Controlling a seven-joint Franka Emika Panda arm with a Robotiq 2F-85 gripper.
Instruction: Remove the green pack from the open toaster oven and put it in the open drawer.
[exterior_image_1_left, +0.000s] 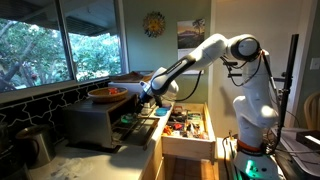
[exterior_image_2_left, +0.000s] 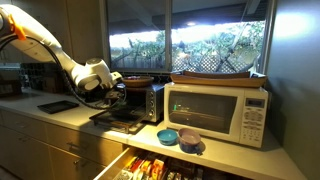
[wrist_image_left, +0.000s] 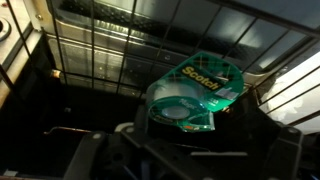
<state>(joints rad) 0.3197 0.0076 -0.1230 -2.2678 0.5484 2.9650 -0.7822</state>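
Kitchen counter (exterior_image_2_left: 25, 115): one toaster oven (exterior_image_2_left: 138, 100), one green pack (wrist_image_left: 195, 88).

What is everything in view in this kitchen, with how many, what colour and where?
toaster oven: one, dark grey, on the counter, door down
green pack: one, bright green, on the rack inside the oven
wooden bowl: one, brown, atop the oven
microwave: one, white, beside the oven
blue bowl: one, blue, before the microwave
purplish bowl: one, purplish, beside the blue bowl
drawer: one, pale, open, colourful contents
arm: one, white, reaching to the oven
gripper: one, dark, open, at the oven's mouth
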